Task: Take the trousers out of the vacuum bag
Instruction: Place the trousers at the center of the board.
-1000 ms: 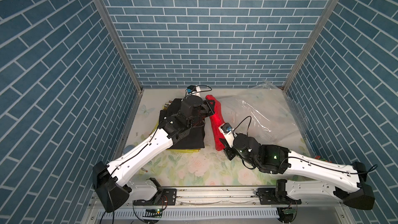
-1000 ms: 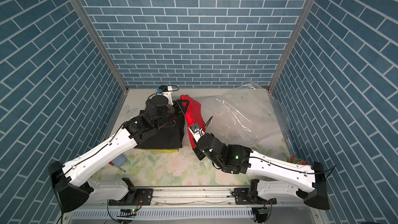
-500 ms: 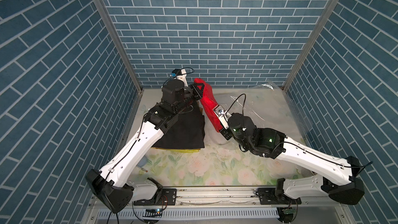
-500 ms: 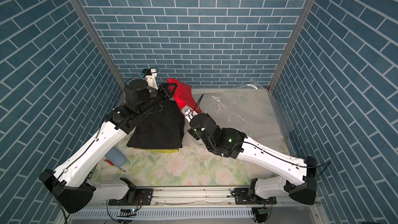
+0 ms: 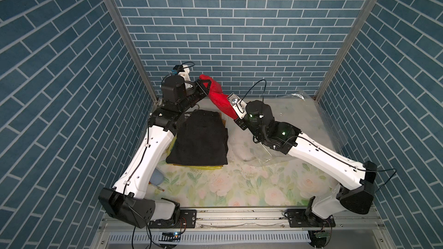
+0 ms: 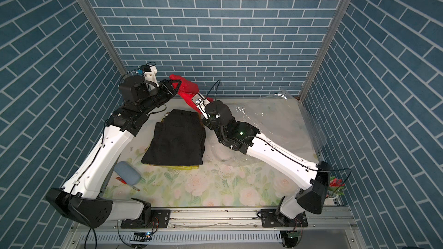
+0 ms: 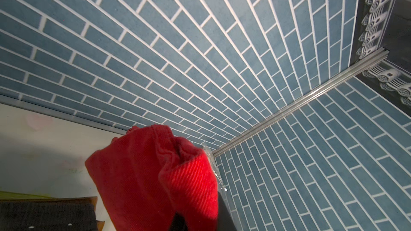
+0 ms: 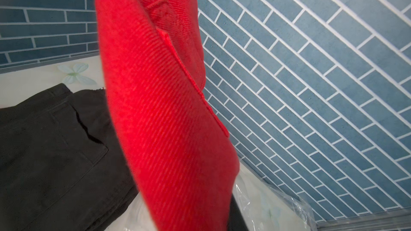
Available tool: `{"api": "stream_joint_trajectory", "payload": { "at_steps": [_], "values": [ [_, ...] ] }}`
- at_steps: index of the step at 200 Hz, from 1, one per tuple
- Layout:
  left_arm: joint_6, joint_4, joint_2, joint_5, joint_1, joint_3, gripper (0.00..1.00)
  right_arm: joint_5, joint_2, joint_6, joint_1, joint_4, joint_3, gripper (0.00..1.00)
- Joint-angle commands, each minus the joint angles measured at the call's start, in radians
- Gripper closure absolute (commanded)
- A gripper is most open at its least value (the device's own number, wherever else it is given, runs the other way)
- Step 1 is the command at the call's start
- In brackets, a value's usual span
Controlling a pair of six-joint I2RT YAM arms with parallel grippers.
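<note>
While the red trousers (image 5: 219, 99) hang stretched above the far table (image 5: 215, 188) | left tool (image 5: 208, 86) pinching their upper end | black trousers (image 5: 200, 137) folded at left | right tool (image 5: 234, 118) pinching their lower end | vacuum bag (image 5: 306, 120) flat at right, seemingly empty | step: carrying the pair clear | next: swing left, lower onto black trousers, release.
</note>
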Motion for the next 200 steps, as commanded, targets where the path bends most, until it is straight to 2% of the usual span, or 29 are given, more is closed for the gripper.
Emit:
{"api": "stream_joint_trajectory", "payload": {
  "at_steps": [1, 37, 91, 150, 200],
  "values": [
    [0.035, 0.078, -0.042, -0.002, 0.047, 0.022, 1.0, 0.007, 0.028, -0.039, -0.019, 0.081, 0.074, 1.0],
    [0.09, 0.08, -0.141, -0.051, 0.106, -0.087, 1.0, -0.043, 0.122, -0.045, -0.02, 0.107, 0.158, 1.0],
    [0.081, 0.095, -0.215, -0.001, 0.21, -0.19, 1.0, -0.036, 0.273, -0.085, -0.024, 0.096, 0.316, 1.0],
    [0.069, 0.084, -0.33, 0.005, 0.236, -0.352, 1.0, -0.079, 0.217, -0.034, -0.024, 0.147, 0.169, 1.0],
    [0.032, 0.043, -0.488, -0.008, 0.236, -0.52, 1.0, -0.132, 0.133, 0.031, -0.016, 0.175, 0.012, 1.0]
  ]
}}
